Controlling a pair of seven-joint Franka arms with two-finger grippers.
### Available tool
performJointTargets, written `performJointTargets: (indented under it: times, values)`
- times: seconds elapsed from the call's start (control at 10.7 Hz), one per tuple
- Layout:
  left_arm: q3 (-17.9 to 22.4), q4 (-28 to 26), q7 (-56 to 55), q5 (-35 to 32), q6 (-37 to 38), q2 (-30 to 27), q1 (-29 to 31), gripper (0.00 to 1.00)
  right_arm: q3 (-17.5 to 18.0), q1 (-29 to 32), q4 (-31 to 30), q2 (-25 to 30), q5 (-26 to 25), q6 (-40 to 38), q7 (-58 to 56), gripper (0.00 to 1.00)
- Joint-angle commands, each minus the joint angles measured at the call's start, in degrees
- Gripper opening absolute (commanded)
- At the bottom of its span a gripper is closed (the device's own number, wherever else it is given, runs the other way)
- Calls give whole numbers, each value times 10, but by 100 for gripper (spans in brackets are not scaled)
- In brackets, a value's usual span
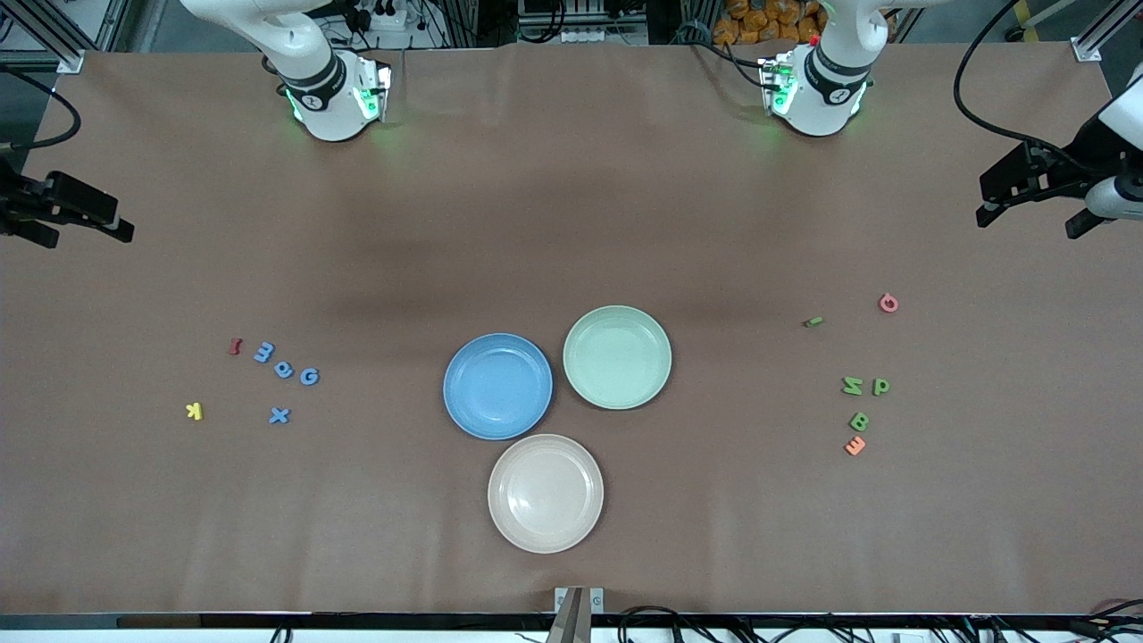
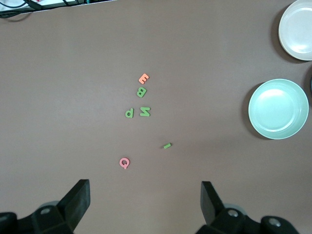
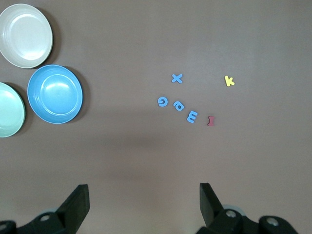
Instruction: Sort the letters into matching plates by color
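1. Your left gripper [image 2: 145, 195] hangs with fingers [image 2: 78, 195] spread wide and empty, over bare worktop [image 1: 571, 179] near the green letters [image 1: 855, 386].
2. Your right gripper [image 3: 144, 197] is likewise wide open and empty, near the blue letters [image 1: 284, 370].
3. Both arms wait at the worktop's ends.
4. The blue plate [image 1: 497, 386] and green plate [image 1: 617, 357] sit close together mid-worktop.

A cream plate [image 1: 546, 493] sits near the table's [image 1: 571, 205] front-camera edge. Toward the right arm's end lie 1 red letter [image 1: 235, 346] and 1 yellow letter [image 1: 194, 411]. Toward the left arm's end lie 1 pink letter [image 1: 888, 303] and 1 orange letter [image 1: 855, 446].
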State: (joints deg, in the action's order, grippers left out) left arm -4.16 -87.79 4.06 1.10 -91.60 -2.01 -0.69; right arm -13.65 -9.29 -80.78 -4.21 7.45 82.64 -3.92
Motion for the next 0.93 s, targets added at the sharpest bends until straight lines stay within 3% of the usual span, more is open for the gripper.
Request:
performJointTargets:
  times: [0.0, 0.47, 0.84]
  values:
    - [-1, 3, 10, 14, -2, -1, 5, 100, 6, 12, 2, -1, -7, 2, -20, 100]
    - [0, 2, 3, 15, 0, 0, 10, 100, 5, 14, -1, -1, -17, 1, -22, 100]
    - [-1, -55, -12, 41, -9, -10, 38, 100, 6, 9, -2, -1, -45, -1, -23, 100]
